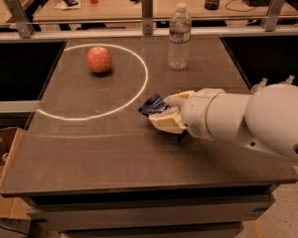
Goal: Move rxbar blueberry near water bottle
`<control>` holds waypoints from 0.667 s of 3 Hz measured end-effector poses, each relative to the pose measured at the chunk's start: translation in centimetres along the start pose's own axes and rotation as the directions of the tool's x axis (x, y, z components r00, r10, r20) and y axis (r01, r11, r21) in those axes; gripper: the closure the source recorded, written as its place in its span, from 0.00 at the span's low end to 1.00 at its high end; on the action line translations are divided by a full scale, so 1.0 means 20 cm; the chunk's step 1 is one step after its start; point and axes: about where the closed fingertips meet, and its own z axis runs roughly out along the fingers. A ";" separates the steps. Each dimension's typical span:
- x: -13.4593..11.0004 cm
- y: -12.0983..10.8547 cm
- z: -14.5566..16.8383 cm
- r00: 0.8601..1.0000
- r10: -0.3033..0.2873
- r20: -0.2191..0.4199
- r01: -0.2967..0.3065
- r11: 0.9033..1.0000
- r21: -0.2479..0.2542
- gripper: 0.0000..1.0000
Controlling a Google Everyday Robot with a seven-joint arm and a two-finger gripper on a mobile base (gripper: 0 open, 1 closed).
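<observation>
The rxbar blueberry (152,105), a dark navy wrapper, sticks out to the left from between the cream fingers of my gripper (168,111), near the middle of the table. The gripper is shut on it, and most of the bar is hidden by the fingers. The water bottle (180,36), clear with a white cap, stands upright at the table's far edge, beyond the gripper and slightly to its right. My white arm (248,120) comes in from the right.
A red apple (99,59) sits inside a white circle line (139,90) on the dark table (89,152). Two small clear bottles (260,85) stand off the right edge. A cardboard box (5,182) is on the floor at left. A rail (147,6) runs behind the table.
</observation>
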 end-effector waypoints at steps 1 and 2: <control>0.00 0.00 0.00 1.000 0.000 0.000 0.000 1.000 0.000 1.00; -0.06 -0.11 -0.07 0.999 0.003 0.034 -0.006 0.996 0.092 1.00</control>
